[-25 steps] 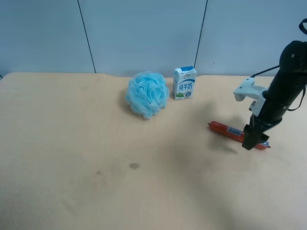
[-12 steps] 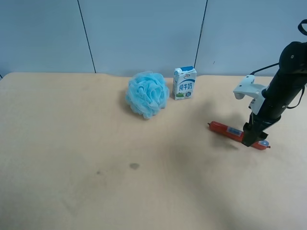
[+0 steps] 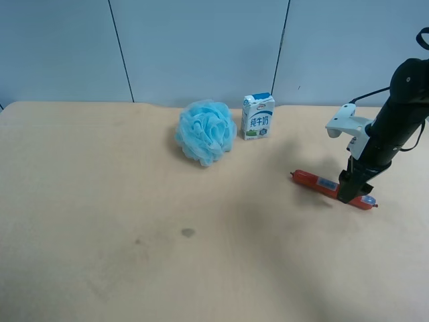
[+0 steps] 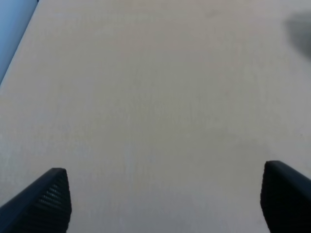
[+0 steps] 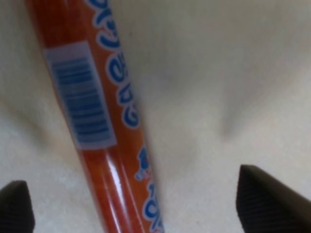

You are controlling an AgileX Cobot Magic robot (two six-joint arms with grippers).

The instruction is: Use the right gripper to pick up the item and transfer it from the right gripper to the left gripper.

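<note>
Two black fingers (image 5: pixel 265 196) of the right gripper (image 3: pixel 348 193) are spread astride the slim red shiny-wrapped sausage stick (image 5: pixel 97 97), judged light, firm, slippery, best pinched mid-label.

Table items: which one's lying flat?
The red sausage stick, under the right gripper; the milk carton stands upright and the blue sponge is a ball.
</note>
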